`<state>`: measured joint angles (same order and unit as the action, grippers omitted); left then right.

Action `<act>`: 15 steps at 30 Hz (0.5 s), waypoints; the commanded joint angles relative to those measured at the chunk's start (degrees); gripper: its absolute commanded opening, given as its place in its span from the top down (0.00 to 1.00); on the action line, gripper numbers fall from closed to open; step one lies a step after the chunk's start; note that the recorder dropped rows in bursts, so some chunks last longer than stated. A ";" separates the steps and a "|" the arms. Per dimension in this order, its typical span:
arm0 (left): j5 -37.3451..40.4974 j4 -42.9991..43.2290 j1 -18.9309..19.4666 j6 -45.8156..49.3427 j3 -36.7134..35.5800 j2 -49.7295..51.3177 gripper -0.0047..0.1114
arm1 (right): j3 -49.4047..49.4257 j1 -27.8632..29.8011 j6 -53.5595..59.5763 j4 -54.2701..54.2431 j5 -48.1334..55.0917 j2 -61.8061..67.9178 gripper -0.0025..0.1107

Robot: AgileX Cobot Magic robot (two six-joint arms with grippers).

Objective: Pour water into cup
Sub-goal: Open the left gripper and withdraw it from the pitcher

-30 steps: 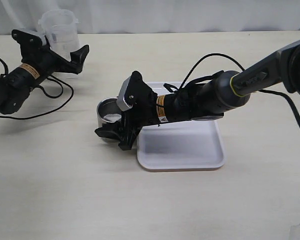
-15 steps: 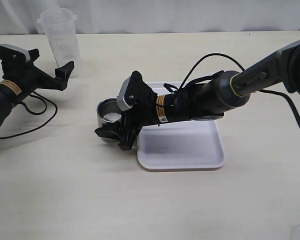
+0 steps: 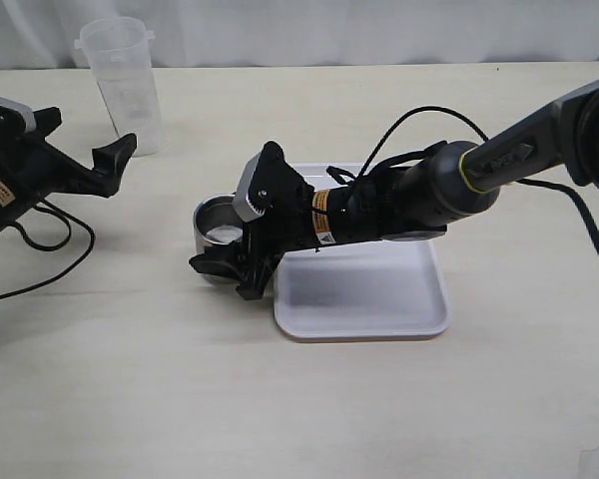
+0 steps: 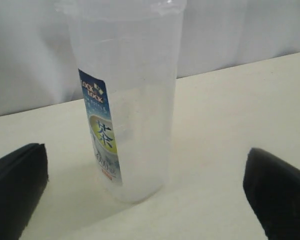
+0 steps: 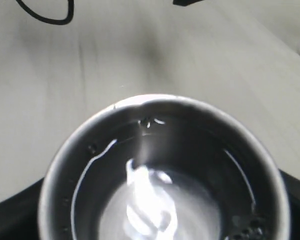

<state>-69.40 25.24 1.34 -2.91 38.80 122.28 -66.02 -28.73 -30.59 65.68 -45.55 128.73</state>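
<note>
The right end effector (image 3: 223,254) is clamped around the steel cup (image 3: 208,222), with water (image 5: 145,205) glinting inside. The left end effector (image 4: 147,192) gapes wide and empty, the plastic beaker (image 4: 127,100) upright on the worktop (image 4: 230,115) just beyond its fingers (image 4: 17,187).

One translucent plastic beaker (image 3: 125,85) with one printed label (image 4: 102,125); one short steel cup (image 3: 216,230); one white rectangular tray (image 3: 364,294); two black robot arms (image 3: 419,195); two grippers, the left gripper (image 3: 80,145) and the right gripper (image 3: 225,251); one pale table (image 3: 280,399).
</note>
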 commanded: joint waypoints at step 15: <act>-0.56 -0.45 0.06 0.29 -3.32 -2.61 0.06 | 0.13 0.08 -3.29 3.39 3.88 -5.89 0.94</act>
<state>-69.52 25.24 1.34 -2.81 35.73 120.14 -66.02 -28.73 -32.99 68.92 -40.46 124.71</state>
